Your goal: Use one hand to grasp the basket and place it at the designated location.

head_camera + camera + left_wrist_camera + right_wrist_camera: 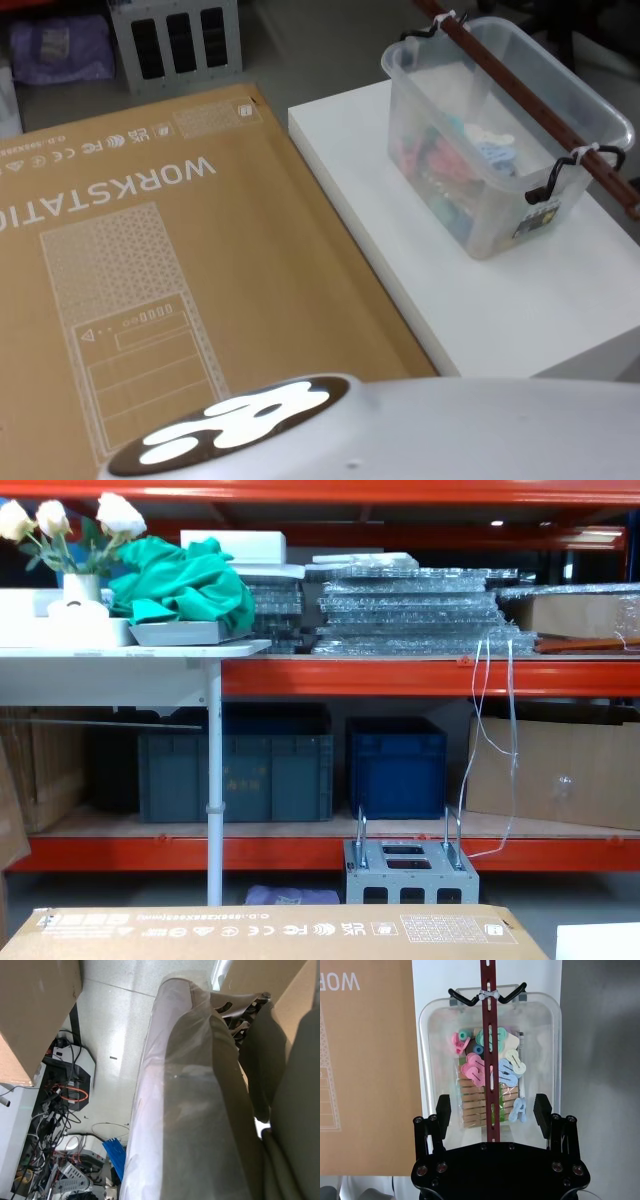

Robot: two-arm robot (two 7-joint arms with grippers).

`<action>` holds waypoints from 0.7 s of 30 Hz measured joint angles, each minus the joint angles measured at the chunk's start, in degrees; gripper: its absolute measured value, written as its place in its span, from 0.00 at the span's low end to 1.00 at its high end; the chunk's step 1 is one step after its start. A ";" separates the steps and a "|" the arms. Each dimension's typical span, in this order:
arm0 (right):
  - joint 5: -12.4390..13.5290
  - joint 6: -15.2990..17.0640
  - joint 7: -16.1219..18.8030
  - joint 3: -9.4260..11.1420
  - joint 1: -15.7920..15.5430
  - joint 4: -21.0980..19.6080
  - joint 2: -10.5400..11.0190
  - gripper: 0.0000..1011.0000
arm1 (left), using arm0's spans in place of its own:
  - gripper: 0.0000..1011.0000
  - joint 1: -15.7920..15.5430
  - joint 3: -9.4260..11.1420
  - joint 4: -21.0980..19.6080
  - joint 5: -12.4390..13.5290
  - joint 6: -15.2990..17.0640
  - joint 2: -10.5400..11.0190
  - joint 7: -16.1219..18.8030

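Basket (440, 190) (426, 1060): translucent clear plastic tub with rolled rim, rectangular, rounded corners. It stands upright and level on the white table (500, 310), toward the far right part of it, long axis running slantwise.

Reddish-brown slotted bar handle (520, 95) (489, 1020) spans the top lengthwise and overhangs both ends, fastened with white zip ties (585, 150) (489, 995).

Inside is a loose pile of clothespins (470, 150) (482, 1080): pink, blue, teal, wooden.

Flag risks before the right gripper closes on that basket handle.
1. Right gripper, open, appears to straddle the handle near its middle; an uneven lift may still tilt the basket and spill clothespins.
2. The handle is held by a zip tie on black hooks; it could twist or slip.
3. The handle overhangs the basket's ends; may snag in transit.
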 joint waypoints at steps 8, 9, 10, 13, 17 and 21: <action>-0.94 0.14 -0.02 0.00 -0.06 -0.33 -0.06 0.99 | 0.00 0.00 0.00 0.00 0.00 0.00 0.00 0.00; -1.09 0.11 0.03 -0.02 -0.04 -0.33 -0.15 0.99 | 0.00 0.00 0.00 0.00 0.00 0.00 0.00 0.00; -1.11 0.09 0.06 -0.03 -0.04 -0.30 -0.19 0.99 | 0.00 0.00 0.00 0.00 0.00 0.00 0.00 0.00; -1.08 -0.23 0.08 -0.03 -0.10 0.17 -0.45 0.99 | 0.00 0.00 0.00 0.00 0.00 0.00 0.00 0.00; -0.92 -0.69 -0.05 -0.08 -0.40 1.23 -0.96 0.99 | 0.00 0.00 0.00 0.00 0.00 0.00 0.00 0.00; 0.03 -2.03 -0.41 -0.66 -1.30 4.52 -2.44 0.99 | 0.00 0.00 0.00 -0.01 0.00 0.00 0.00 0.00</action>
